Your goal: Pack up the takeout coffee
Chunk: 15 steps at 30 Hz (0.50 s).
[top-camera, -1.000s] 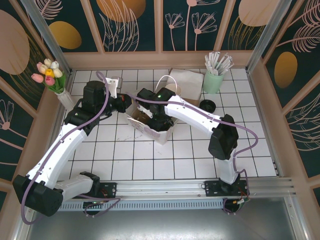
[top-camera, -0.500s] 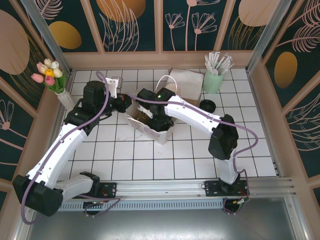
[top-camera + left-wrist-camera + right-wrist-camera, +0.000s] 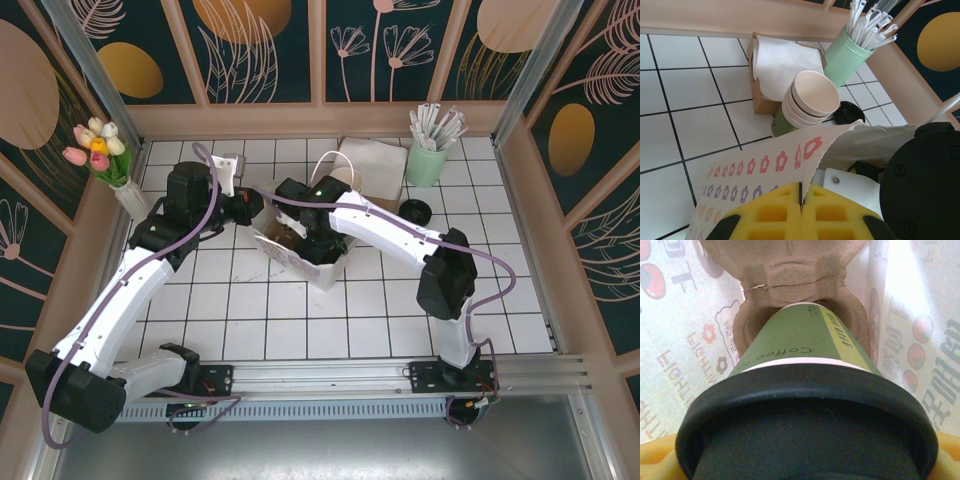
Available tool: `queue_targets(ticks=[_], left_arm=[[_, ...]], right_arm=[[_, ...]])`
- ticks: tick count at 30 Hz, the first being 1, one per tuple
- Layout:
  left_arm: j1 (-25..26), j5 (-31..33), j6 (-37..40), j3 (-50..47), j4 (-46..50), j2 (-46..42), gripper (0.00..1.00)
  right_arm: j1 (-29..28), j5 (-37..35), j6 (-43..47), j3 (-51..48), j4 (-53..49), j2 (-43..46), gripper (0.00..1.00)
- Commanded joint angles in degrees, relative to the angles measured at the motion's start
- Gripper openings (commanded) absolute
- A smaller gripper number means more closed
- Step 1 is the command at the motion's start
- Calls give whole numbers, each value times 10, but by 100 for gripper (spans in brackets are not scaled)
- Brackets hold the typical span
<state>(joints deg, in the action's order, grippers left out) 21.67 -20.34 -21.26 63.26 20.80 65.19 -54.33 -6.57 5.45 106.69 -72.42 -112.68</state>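
Tiled surface (image 3: 300,330) lies open near and right of the flower-printed white paper bag (image 3: 760,165), its rim pinched in the fully closed left end effector (image 3: 801,200). Inside, bag walls close by, a cardboard carrier (image 3: 790,275) seats the takeout coffee (image 3: 800,350), marked "Coffee", held by the right end effector (image 3: 800,460), pads set wide

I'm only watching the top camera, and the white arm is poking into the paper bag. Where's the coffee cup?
Observer: The green paper coffee cup with a black lid is inside the white printed paper bag, gripped by the right gripper.
Operator: Is it standing in something?
Observer: Its bottom meets a round pocket of a brown pulp cup carrier.
Operator: And the other arm?
Observer: The left gripper is pinching the bag's flowered rim.
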Motion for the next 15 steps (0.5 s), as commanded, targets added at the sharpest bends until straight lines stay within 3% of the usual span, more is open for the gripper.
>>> queue_targets(ticks=[1, 15], left_arm=[[1, -5, 3, 1, -18, -3, 0], [0, -8, 3, 4, -20, 1, 0]], right_arm=[[4, 8, -7, -10, -24, 5, 46], [7, 13, -10, -23, -30, 11, 46]])
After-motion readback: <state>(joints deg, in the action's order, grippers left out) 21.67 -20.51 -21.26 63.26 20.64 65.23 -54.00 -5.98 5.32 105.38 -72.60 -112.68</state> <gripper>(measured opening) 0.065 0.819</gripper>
